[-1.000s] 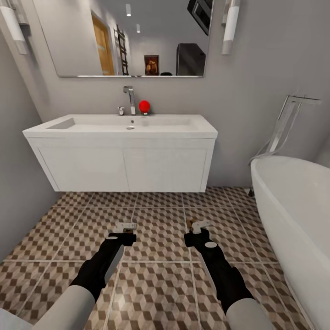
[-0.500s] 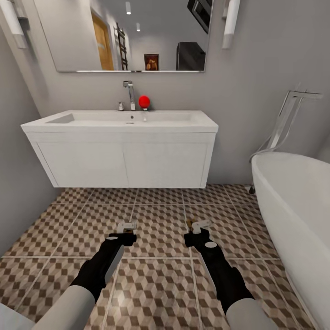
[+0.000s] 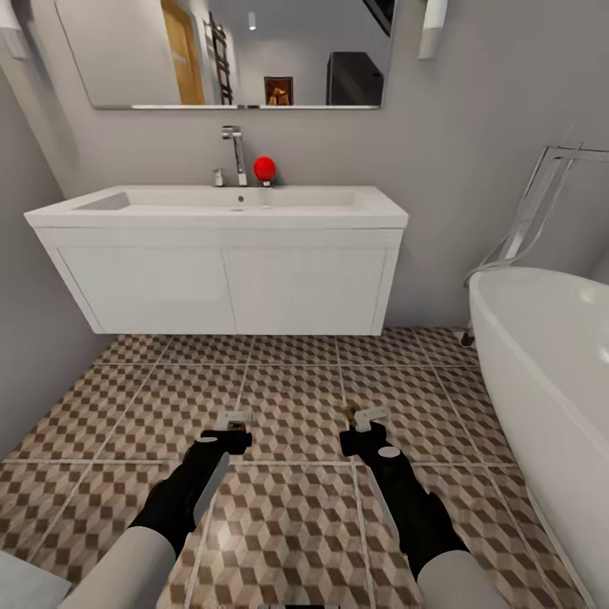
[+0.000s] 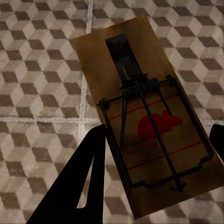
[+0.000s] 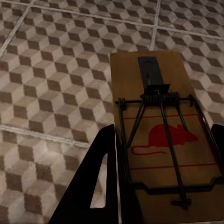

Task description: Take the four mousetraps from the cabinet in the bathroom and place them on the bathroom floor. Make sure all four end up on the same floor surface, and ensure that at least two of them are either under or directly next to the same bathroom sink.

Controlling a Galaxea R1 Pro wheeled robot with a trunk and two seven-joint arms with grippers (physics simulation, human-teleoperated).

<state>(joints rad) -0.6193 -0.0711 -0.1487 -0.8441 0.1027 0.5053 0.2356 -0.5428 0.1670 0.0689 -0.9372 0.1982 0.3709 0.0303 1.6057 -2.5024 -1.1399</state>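
My left gripper (image 3: 233,420) is shut on a mousetrap (image 4: 144,116), a brown wooden board with dark wire and a red mouse print, held above the cube-patterned bathroom floor (image 3: 296,397). A second mousetrap (image 5: 161,135) sits between the black fingers (image 5: 95,182) of my right gripper (image 3: 365,418), which is shut on it too. Both grippers hang side by side over the tiles, a short way in front of the white wall-hung bathroom sink (image 3: 220,254) with its chrome tap (image 3: 233,152). The cabinet is in view.
A white oval bathtub (image 3: 550,381) with a chrome floor tap (image 3: 541,203) fills the right side. A red ball-shaped object (image 3: 265,167) sits on the sink by the tap. A mirror (image 3: 228,51) hangs above. A grey wall (image 3: 34,338) closes the left.
The whole view has shifted: the sink and bathtub now look closer and higher in the picture, so the camera has moved toward them. Both grippers keep their mousetraps.
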